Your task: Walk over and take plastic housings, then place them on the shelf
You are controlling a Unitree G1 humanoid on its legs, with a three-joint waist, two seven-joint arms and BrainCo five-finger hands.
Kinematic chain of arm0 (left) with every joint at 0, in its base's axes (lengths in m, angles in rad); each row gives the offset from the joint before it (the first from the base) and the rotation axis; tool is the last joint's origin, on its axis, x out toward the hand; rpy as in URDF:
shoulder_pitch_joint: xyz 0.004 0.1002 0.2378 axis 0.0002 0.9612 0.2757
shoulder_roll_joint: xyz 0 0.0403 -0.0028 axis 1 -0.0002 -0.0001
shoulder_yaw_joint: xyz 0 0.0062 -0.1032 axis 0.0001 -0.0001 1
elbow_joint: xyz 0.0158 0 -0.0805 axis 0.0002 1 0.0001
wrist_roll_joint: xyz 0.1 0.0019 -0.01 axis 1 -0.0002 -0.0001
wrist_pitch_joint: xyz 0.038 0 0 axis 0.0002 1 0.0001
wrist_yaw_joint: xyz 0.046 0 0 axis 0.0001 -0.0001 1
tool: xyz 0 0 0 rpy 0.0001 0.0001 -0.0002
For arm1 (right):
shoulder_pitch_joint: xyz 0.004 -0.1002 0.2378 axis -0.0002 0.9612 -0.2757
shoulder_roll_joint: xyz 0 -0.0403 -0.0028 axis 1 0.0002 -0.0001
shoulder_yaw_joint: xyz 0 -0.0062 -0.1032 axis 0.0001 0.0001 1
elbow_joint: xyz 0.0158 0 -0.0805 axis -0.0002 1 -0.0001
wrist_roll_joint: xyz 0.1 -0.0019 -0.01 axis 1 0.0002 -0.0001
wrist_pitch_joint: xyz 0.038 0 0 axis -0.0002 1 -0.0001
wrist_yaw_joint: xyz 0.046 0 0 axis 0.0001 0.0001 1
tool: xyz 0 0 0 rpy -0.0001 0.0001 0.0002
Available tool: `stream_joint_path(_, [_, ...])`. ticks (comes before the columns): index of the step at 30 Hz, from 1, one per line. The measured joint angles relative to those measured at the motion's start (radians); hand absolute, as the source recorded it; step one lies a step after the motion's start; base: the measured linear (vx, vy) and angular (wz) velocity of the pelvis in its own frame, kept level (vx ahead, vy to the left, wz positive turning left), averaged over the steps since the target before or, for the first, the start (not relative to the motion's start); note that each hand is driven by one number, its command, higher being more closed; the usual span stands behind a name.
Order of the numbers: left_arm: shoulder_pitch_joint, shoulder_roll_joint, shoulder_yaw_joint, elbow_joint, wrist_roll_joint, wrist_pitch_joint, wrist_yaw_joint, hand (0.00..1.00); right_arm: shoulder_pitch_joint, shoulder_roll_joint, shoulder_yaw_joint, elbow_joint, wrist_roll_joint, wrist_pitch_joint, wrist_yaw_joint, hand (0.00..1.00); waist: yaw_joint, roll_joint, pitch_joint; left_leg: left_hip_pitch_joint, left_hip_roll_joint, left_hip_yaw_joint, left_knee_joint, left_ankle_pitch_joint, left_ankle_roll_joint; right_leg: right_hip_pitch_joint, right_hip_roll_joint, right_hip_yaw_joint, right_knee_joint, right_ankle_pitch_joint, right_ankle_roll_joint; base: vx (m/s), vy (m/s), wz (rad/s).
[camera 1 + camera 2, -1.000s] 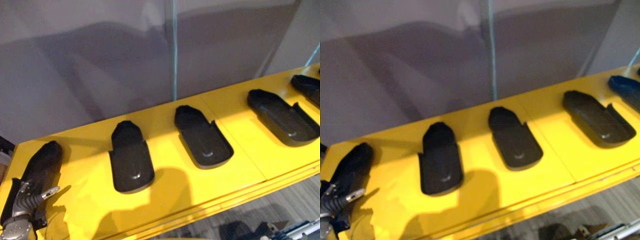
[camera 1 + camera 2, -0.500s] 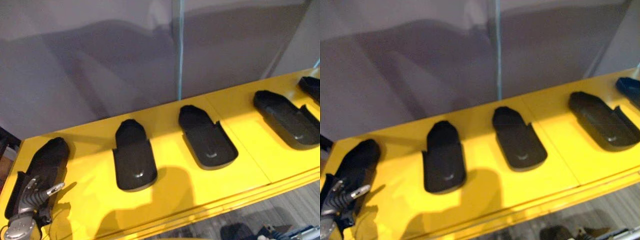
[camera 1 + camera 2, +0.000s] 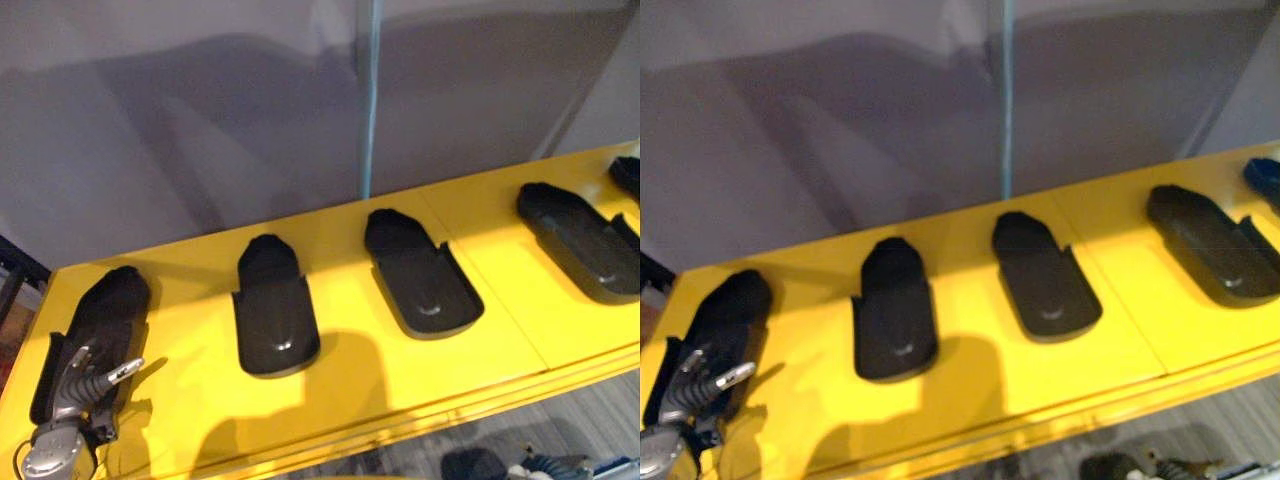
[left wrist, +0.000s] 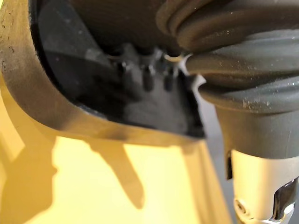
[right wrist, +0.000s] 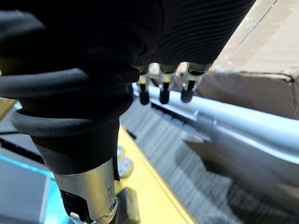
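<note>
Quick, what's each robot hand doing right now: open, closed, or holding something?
Left robot hand: at the leftmost plastic housing on the yellow shelf; open.
Right robot hand: open, holding nothing.

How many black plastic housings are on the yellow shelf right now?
5 black plastic housings along the yellow shelf: one at the left hand, two mid-shelf, one further right, one cut off at the right edge. More may lie beyond view.
</note>
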Motion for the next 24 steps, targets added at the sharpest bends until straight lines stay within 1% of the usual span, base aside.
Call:
stream_joint_path(4, [-0.001, -0.001, -0.012, -0.009, 0.008, 0.002, 0.050, 0.00, 0.000, 0.000, 0.007, 0.004, 0.000, 0.001, 0.011, 0.00, 0.000, -0.004, 0.001, 0.000, -0.003, -0.002, -0.006, 0.002, 0.001, 0.000, -0.002, -0.001, -0.002, 0.002, 0.003, 0.00, 0.001, 0.01])
stream_joint_path(6, [-0.003, -0.001, -0.009, -0.008, 0.013, 0.004, 0.112, 0.00, 0.000, 0.000, 0.011, 0.007, 0.000, 0.000, 0.011, 0.00, 0.000, -0.009, 0.003, 0.000, -0.003, -0.002, -0.006, 0.002, 0.001, 0.000, -0.001, -0.001, -0.003, 0.002, 0.003, 0.00, 0.000, 0.00])
stream_joint_path(7, [-0.003, -0.001, -0.006, -0.006, 0.013, 0.004, 0.130, 0.00, 0.000, 0.000, 0.011, 0.007, 0.000, 0.000, 0.011, 0.00, 0.000, -0.009, 0.003, 0.000, -0.003, -0.002, -0.007, 0.002, 0.001, 0.000, -0.001, -0.001, -0.004, 0.002, 0.003, 0.00, 0.000, 0.00])
stream_joint_path(8, [-0.012, -0.001, 0.008, 0.006, 0.013, 0.001, 0.174, 0.00, 0.000, 0.000, 0.011, 0.010, 0.001, 0.000, 0.012, 0.00, -0.001, -0.009, 0.003, 0.001, -0.003, -0.001, -0.007, 0.002, 0.001, 0.000, -0.001, -0.001, -0.004, 0.003, 0.004, 0.00, 0.000, 0.00])
stream_joint_path(9, [-0.022, -0.001, 0.037, 0.021, 0.010, -0.012, 0.231, 0.00, 0.001, 0.000, 0.013, 0.016, 0.019, -0.007, 0.017, 0.00, -0.001, -0.015, 0.007, 0.001, -0.003, 0.000, -0.007, 0.002, 0.001, 0.001, -0.001, 0.000, -0.006, 0.003, 0.004, 0.00, 0.000, 0.00])
stream_joint_path(10, [-0.028, -0.001, 0.074, 0.026, 0.008, -0.036, 0.279, 0.00, 0.002, 0.000, 0.013, 0.028, 0.031, -0.014, 0.023, 0.00, -0.001, -0.024, 0.009, 0.000, -0.003, 0.000, -0.006, 0.003, 0.000, 0.001, 0.000, 0.003, -0.007, 0.004, 0.005, 0.00, 0.000, 0.00])
stream_joint_path(11, [-0.030, -0.001, 0.081, 0.025, 0.008, -0.046, 0.293, 0.00, 0.004, 0.000, 0.013, 0.034, 0.036, -0.017, 0.026, 0.00, 0.000, -0.026, 0.008, 0.000, -0.003, 0.000, -0.006, 0.003, 0.000, 0.001, 0.000, 0.003, -0.007, 0.004, 0.005, 0.00, 0.000, 0.00])
stream_joint_path(13, [-0.045, -0.001, 0.135, 0.003, 0.008, -0.121, 0.355, 0.00, 0.017, 0.002, 0.015, 0.060, 0.039, -0.034, 0.034, 0.00, 0.002, -0.036, 0.002, 0.000, -0.005, 0.001, -0.006, 0.003, 0.000, 0.001, -0.002, 0.004, -0.007, 0.004, 0.005, 0.00, 0.000, 0.00])
stream_joint_path(14, [-0.045, -0.001, 0.143, -0.015, 0.007, -0.139, 0.366, 0.00, 0.018, 0.004, 0.015, 0.065, 0.039, -0.039, 0.034, 0.00, 0.002, -0.037, 0.002, 0.000, -0.005, 0.001, -0.006, 0.003, 0.000, 0.001, -0.002, 0.004, -0.007, 0.004, 0.005, 0.00, 0.000, 0.00])
stream_joint_path(15, [-0.042, -0.001, 0.148, -0.101, 0.008, -0.185, 0.391, 0.00, 0.026, 0.012, 0.014, 0.069, 0.039, -0.049, 0.034, 0.00, 0.002, -0.038, 0.001, 0.000, -0.005, 0.000, -0.006, 0.003, 0.000, 0.001, -0.002, 0.004, -0.007, 0.004, 0.005, 0.00, 0.000, 0.00])
stream_joint_path(16, [-0.042, -0.006, 0.149, -0.158, 0.006, -0.228, 0.391, 0.00, 0.029, 0.016, 0.014, 0.070, 0.039, -0.050, 0.033, 0.00, 0.003, -0.039, 0.001, 0.000, -0.005, -0.001, -0.006, 0.003, 0.000, 0.002, -0.003, 0.004, -0.006, 0.004, 0.005, 0.00, 0.000, 0.00])
stream_joint_path(17, [-0.043, -0.015, 0.150, -0.202, 0.006, -0.256, 0.390, 0.00, 0.030, 0.019, 0.014, 0.070, 0.039, -0.053, 0.033, 0.00, 0.002, -0.039, 0.001, 0.001, -0.006, -0.002, -0.006, 0.003, 0.000, 0.003, -0.003, 0.004, -0.006, 0.004, 0.005, 0.00, 0.000, 0.03])
stream_joint_path(18, [-0.046, -0.035, 0.147, -0.283, 0.007, -0.321, 0.390, 0.00, 0.030, 0.024, 0.013, 0.070, 0.038, -0.062, 0.033, 0.00, 0.000, -0.037, 0.001, 0.001, -0.007, -0.004, -0.006, 0.003, 0.000, 0.005, -0.004, 0.004, -0.006, 0.004, 0.005, 0.00, 0.000, 0.04])
stream_joint_path(19, [-0.053, -0.058, 0.145, -0.357, 0.009, -0.380, 0.390, 0.00, 0.031, 0.028, 0.013, 0.070, 0.038, -0.073, 0.033, 0.00, -0.003, -0.031, 0.003, 0.001, -0.008, -0.006, -0.006, 0.003, 0.000, 0.007, -0.005, 0.003, -0.006, 0.004, 0.006, 0.00, 0.000, 0.04])
stream_joint_path(20, [-0.058, -0.068, 0.142, -0.389, 0.009, -0.404, 0.391, 0.00, 0.034, 0.030, 0.013, 0.070, 0.038, -0.076, 0.033, 0.00, -0.004, -0.027, 0.004, 0.001, -0.008, -0.007, -0.006, 0.003, 0.000, 0.008, -0.006, 0.003, -0.006, 0.004, 0.006, 0.00, 0.000, 0.05])
stream_joint_path(22, [-0.079, -0.092, 0.138, -0.466, 0.002, -0.475, 0.400, 0.00, 0.045, 0.031, 0.011, 0.070, 0.038, -0.080, 0.033, 0.00, -0.007, -0.009, 0.005, 0.002, -0.009, -0.010, -0.006, 0.002, 0.000, 0.011, -0.007, 0.001, -0.006, 0.005, 0.007, 0.00, 0.000, 0.04])
stream_joint_path(23, [-0.081, -0.097, 0.138, -0.478, -0.001, -0.493, 0.412, 0.00, 0.046, 0.031, 0.011, 0.070, 0.038, -0.080, 0.033, 0.00, -0.007, -0.004, 0.004, 0.002, -0.009, -0.011, -0.006, 0.002, 0.000, 0.012, -0.007, 0.001, -0.006, 0.005, 0.007, 0.00, 0.000, 0.00])
stream_joint_path(24, [-0.082, -0.100, 0.138, -0.489, -0.002, -0.522, 0.428, 0.00, 0.048, 0.031, 0.011, 0.070, 0.038, -0.080, 0.032, 0.00, -0.009, -0.003, 0.004, 0.002, -0.009, -0.011, -0.006, 0.002, 0.000, 0.012, -0.006, 0.001, -0.006, 0.005, 0.007, 0.00, 0.000, 0.00])
